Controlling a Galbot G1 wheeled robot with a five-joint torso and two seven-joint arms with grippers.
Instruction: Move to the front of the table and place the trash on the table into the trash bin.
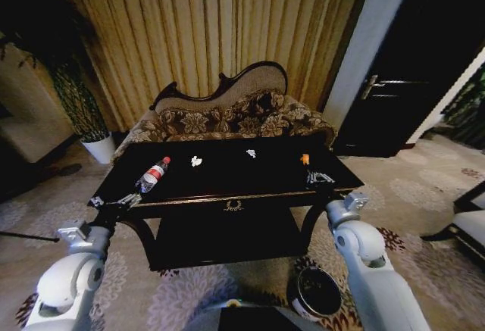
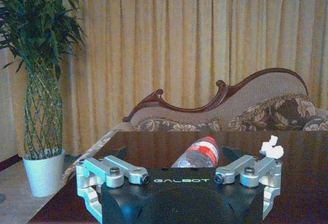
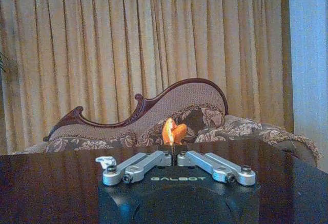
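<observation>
On the dark desk, the right gripper pinches the orange bit for binning; the left gripper, spread, faces the bottle, bin below.

Glossy dark wooden table (clear plastic bottle)

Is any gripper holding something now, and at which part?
The right gripper pinches the orange bit at its lower end. The left gripper is open, holding nothing.
</observation>
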